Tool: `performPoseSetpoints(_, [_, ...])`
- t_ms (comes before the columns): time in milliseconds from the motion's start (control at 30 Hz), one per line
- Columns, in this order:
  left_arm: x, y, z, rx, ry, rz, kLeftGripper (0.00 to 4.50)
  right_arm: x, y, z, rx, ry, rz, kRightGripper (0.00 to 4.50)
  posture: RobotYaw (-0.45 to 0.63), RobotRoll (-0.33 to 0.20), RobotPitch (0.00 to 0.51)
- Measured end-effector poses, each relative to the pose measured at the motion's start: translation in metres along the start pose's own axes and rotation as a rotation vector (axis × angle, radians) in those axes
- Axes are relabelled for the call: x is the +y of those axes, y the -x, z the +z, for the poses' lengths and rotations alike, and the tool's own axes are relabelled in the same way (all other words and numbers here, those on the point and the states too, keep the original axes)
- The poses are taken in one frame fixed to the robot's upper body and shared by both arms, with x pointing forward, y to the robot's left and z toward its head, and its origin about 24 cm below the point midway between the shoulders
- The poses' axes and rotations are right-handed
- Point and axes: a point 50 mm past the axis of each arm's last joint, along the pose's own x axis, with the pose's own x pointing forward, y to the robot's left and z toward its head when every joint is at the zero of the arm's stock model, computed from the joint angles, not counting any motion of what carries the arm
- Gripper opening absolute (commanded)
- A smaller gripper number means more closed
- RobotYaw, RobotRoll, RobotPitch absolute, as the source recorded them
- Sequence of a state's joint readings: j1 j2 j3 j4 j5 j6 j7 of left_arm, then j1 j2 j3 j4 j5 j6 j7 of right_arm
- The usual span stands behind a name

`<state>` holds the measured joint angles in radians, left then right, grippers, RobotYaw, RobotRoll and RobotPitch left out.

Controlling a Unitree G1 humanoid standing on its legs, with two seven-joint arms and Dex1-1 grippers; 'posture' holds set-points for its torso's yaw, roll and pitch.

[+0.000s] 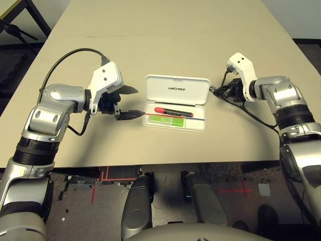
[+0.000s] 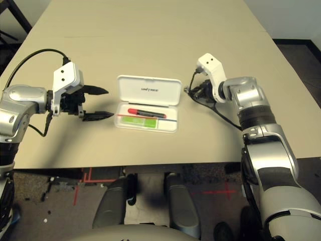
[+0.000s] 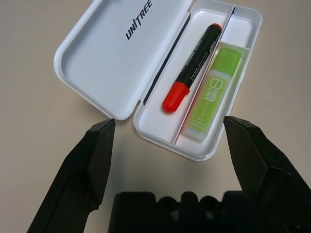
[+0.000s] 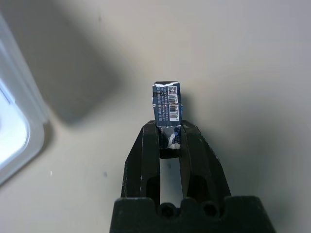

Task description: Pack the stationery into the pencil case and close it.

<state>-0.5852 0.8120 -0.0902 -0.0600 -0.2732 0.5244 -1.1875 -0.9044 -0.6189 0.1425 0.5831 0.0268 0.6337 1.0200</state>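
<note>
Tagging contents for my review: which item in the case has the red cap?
The marker, black-bodied, beside the divider; the other, the bar, is green.

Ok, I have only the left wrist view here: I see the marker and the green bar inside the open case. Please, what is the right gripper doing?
Observer: The right gripper is shut on a small dark piece with printed labels, held between its two fingers; the right wrist view shows it.

Operator: Thank you. And where is this gripper, compared with the case?

Observer: Both eye views show it at the robot's right of the pencil case, near the raised lid, over the table.

Operator: And my left gripper, on which side?

Observer: The left gripper is on the opposite side of the case, at the robot's left, its fingers open towards the case.
</note>
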Motion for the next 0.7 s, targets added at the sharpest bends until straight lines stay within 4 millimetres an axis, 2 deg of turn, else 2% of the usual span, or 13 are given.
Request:
performPoseSetpoints(200, [0.001, 0.002, 0.0, 0.007, -0.007, -0.001, 4.5, -0.003, 0.04, -0.007, 0.025, 0.065, 0.081, 0.29, 0.01, 0.0, 0.201])
performPoseSetpoints(400, [0.005, 0.004, -0.001, 0.009, -0.003, 0.002, 4.5, 0.006, 0.078, -0.013, 0.079, 0.156, 0.23, 0.29, 0.0, 0.0, 0.197])
performPoseSetpoints(567, [0.006, 0.004, 0.003, -0.001, -0.027, -0.002, 4.5, 0.028, 0.085, -0.003, 0.084, 0.267, 0.357, 0.29, -0.01, 0.0, 0.192])
performPoseSetpoints(700, [0.008, 0.002, 0.002, -0.01, -0.022, -0.001, 4.5, 0.047, 0.068, 0.003, 0.046, 0.329, 0.414, 0.29, -0.01, 0.0, 0.179])
